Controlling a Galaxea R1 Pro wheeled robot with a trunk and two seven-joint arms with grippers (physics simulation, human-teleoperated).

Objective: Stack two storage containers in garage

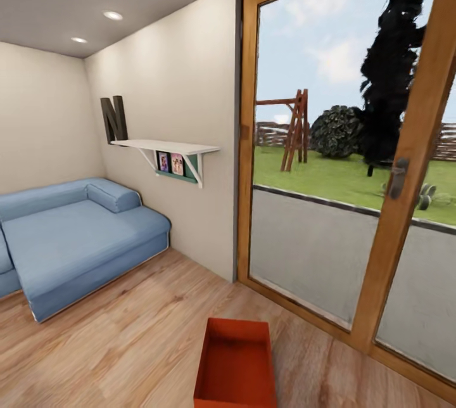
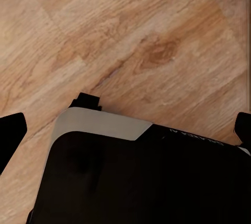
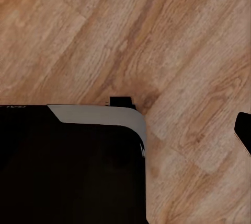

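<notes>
Head view: living room, one orange-red storage container (image 1: 235, 363) on the light wood-plank floor (image 1: 120, 344), low and near centre, just short of the glass door (image 1: 342, 205) with its wooden frame. Long axis running away from the robot, roughly along the line of sight; open top up, nothing inside. Blue corner sofa (image 1: 69, 237) well off to the left against the beige wall, white wall shelf (image 1: 168, 148) above it with a dark letter N (image 1: 114, 118). Second container not made out here. Left wrist view: wood planks below, the robot's dark base (image 2: 141, 177) with its pale edge, and dark finger tips of the left tool (image 2: 125, 135) at the two side edges, apparently spread wide with nothing between them. Right wrist view: same planks and base (image 3: 68, 166), one dark tip at the edge; right tool's opening cannot be told, nothing seen held. Container lies ahead and below, close to the midline, so neither arm looks clearly nearer; likely a two-sided grasp across the short axis, after closing in.
</notes>
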